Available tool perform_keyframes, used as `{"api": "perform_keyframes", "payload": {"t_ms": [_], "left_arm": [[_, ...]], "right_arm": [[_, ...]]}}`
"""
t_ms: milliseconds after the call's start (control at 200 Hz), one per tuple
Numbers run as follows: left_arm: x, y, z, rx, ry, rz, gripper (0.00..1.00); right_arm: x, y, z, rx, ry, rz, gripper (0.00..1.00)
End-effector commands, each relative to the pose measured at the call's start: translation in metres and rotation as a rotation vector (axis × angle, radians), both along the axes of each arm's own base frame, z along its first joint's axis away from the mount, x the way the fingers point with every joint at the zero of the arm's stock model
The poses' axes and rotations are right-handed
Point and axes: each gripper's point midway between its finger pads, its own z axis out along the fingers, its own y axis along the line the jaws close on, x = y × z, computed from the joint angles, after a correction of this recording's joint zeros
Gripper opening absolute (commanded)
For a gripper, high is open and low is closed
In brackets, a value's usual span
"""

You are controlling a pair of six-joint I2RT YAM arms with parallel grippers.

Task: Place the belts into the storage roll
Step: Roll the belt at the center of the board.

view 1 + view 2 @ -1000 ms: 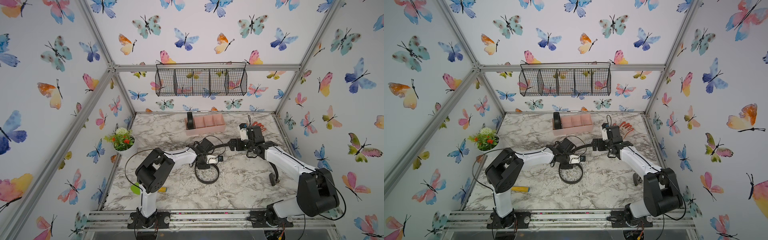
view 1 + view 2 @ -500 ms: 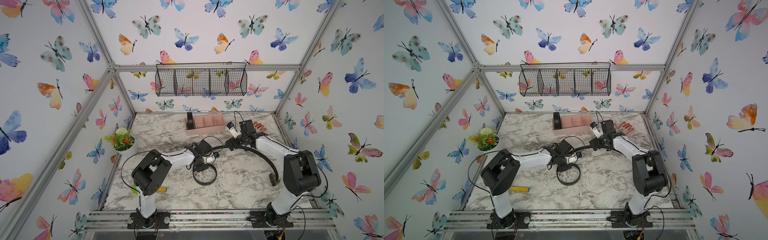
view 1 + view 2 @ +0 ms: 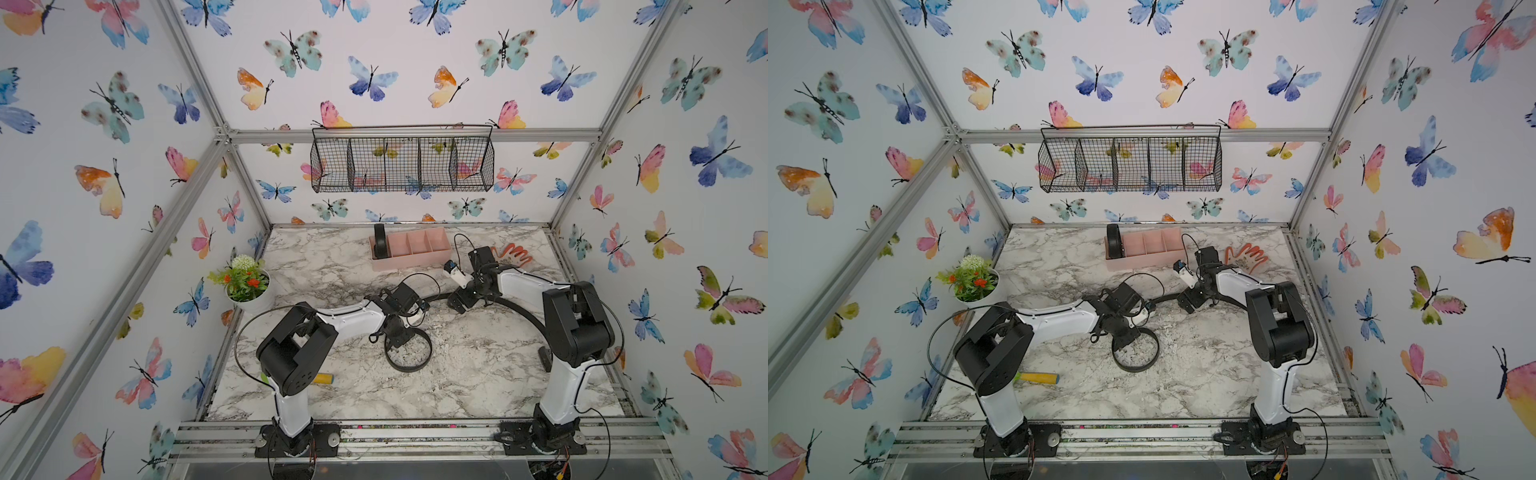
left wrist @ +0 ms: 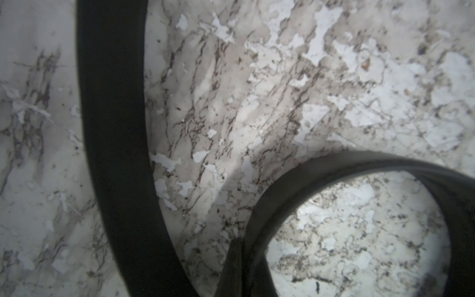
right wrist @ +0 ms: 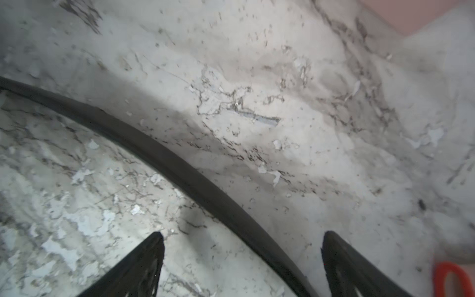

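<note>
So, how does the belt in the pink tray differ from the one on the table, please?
The stored belt is coiled tight, the loose belt a long arc with one open loop. The stored belt stands in the storage roll's end compartment, the loose belt lies on the table. Both are black.

Storage roll (image 3: 409,259) at table (image 3: 457,382) rear, one belt (image 3: 379,241) in its leftmost compartment; other belt (image 3: 409,365) on table before it.
</note>
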Motion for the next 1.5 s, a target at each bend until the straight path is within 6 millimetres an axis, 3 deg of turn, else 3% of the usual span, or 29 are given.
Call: {"api": "perform_keyframes", "payload": {"t_ms": [0,135,195,335,471,606,721,841,911,936,1036,1131,1281,1492], "left_arm": [[0.002,0.023,0.002,0.080,-0.020,0.092,0.00],[0.013,0.027,0.003,0.074,-0.010,0.185,0.00],[0.018,0.030,0.000,0.071,0.028,0.243,0.00],[0.027,0.039,-0.013,0.123,0.073,0.318,0.00],[0.032,0.036,-0.013,0.088,0.077,0.355,0.00],[0.040,0.037,-0.012,0.082,0.097,0.404,0.00],[0.053,0.047,-0.010,0.113,0.056,0.509,0.00],[0.061,0.046,-0.010,0.059,0.124,0.608,0.00],[0.064,0.045,-0.007,0.022,0.149,0.673,0.00],[0.062,0.045,-0.017,0.027,0.177,0.684,0.00],[0.062,0.041,-0.019,-0.003,0.193,0.738,0.00],[0.063,0.039,-0.018,-0.026,0.202,0.778,0.00],[0.061,0.037,-0.014,-0.054,0.215,0.810,0.00],[0.057,0.046,-0.010,-0.082,0.213,0.881,0.00]], "right_arm": [[0.017,-0.005,0.003,-0.012,-0.028,-0.033,0.99],[0.020,-0.012,0.004,-0.019,0.004,-0.117,0.89],[0.021,-0.019,0.008,0.013,0.036,-0.219,0.76],[0.005,-0.020,0.008,0.059,0.116,-0.306,0.45],[-0.006,-0.027,0.003,0.046,0.177,-0.389,0.23],[-0.015,-0.010,0.017,0.171,0.248,-0.445,0.03],[-0.032,0.015,0.029,0.342,0.363,-0.492,0.03],[-0.054,0.035,0.041,0.521,0.423,-0.568,0.03],[-0.071,0.047,0.044,0.578,0.439,-0.588,0.03],[-0.077,0.052,0.044,0.591,0.438,-0.601,0.03],[-0.103,0.074,0.044,0.628,0.460,-0.637,0.03],[-0.117,0.089,0.041,0.663,0.469,-0.667,0.03],[-0.116,0.095,0.028,0.597,0.438,-0.669,0.03],[-0.078,0.075,0.031,0.418,0.242,-0.696,0.06]]}}
